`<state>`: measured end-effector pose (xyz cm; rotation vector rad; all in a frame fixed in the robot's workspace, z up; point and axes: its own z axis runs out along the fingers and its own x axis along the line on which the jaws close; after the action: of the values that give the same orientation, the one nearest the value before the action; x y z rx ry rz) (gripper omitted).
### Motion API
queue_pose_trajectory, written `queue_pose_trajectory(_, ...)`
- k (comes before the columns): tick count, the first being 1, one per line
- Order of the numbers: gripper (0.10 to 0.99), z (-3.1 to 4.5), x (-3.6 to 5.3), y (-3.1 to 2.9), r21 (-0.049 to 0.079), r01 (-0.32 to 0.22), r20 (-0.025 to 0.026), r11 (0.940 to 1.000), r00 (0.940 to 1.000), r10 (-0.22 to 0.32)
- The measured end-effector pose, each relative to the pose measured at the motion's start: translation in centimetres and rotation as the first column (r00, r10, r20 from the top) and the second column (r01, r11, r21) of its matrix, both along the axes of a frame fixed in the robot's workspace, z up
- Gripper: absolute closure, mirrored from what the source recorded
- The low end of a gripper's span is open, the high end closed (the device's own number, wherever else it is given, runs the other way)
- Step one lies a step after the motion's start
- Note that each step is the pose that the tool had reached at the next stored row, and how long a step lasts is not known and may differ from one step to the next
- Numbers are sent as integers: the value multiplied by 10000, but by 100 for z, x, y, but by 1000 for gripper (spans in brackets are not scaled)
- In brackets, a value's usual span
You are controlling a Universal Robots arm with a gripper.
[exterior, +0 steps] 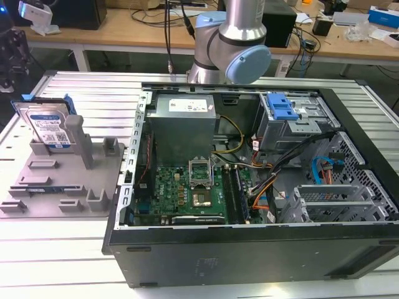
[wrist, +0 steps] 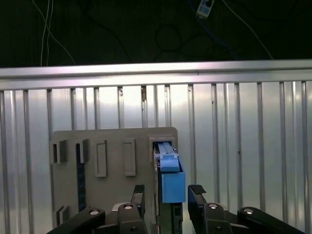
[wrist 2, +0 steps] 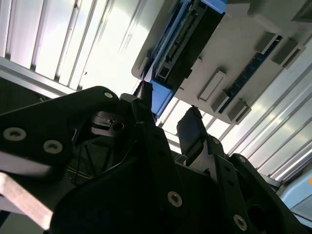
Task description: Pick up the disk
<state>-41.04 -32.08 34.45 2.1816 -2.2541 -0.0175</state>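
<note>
Gripper [wrist: 168, 192], first wrist view: two dark fingers [wrist: 139, 194] spread wide, holding nothing. Disk [wrist: 170, 181] is seen edge-on, its blue rail in line with the gap between the fingertips; contact cannot be told. It stands in a slot at one corner of the grey fixture [wrist: 114, 151]. The fixture lies flat on the ribbed metal table [wrist: 243, 146], with further slots across its face. Loose cables [wrist: 48, 24] hang over dark ground beyond the table edge.

Second wrist view: gripper [wrist 2: 168, 114] with fingers [wrist 2: 191, 127] parted, the gap plain to see. The disk [wrist 2: 185, 39] sits beyond the fingertips and apart from them, seated in the fixture [wrist 2: 239, 53], one blue rail end nearest the gripper. The table [wrist 2: 58, 39] is bright with glare.

Exterior view: arm [exterior: 234, 37] at 12 o'clock, behind the case. The disk [exterior: 48, 124] is at 9 to 10 o'clock, the exterior view's left, standing on edge at the far end of the fixture [exterior: 56, 187], label toward the camera. A grey post [exterior: 79, 134] stands just beside the disk at its 3 o'clock. The open case [exterior: 249, 255] runs from centre to 3 o'clock, just beside the fixture, with a green board [exterior: 187, 184] inside and a blue-latched cage [exterior: 283, 109] at 1 o'clock. The table [exterior: 56, 261] lies under all. A cluttered bench [exterior: 124, 34] runs along 12 o'clock.
</note>
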Motion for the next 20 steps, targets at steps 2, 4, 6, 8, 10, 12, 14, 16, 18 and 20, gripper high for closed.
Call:
queue_pose_trajectory(2, 604, -23, -4, 6, 0, 0, 0, 10000, 10000, 0)
queue_pose_trajectory(4, 604, -58, -11, 24, 0, -3, -1, 10000, 10000, 3)
queue_pose_trajectory(6, 604, -78, -17, 42, 0, -4, 0, 10000, 10000, 4)
queue_pose_trajectory(8, 604, -102, -27, 53, 0, -7, 1, 10000, 10000, 7)
queue_pose_trajectory(10, 604, -121, -30, 53, 0, -13, 1, 10000, 10000, 13)
queue_pose_trajectory(12, 604, -139, -31, 54, 1, -14, 1, 10000, 10000, 14)
queue_pose_trajectory(14, 604, -161, -31, 54, 0, -18, 0, 10000, 10000, 18)
queue_pose_trajectory(16, 604, -178, -31, 54, 0, -21, 1, 10000, 10000, 21)
queue_pose_trajectory(18, 604, -192, -31, 54, 0, -22, -1, 10000, 10000, 22)
queue_pose_trajectory(20, 604, -205, -31, 54, 0, -22, 0, 10000, 10000, 22)
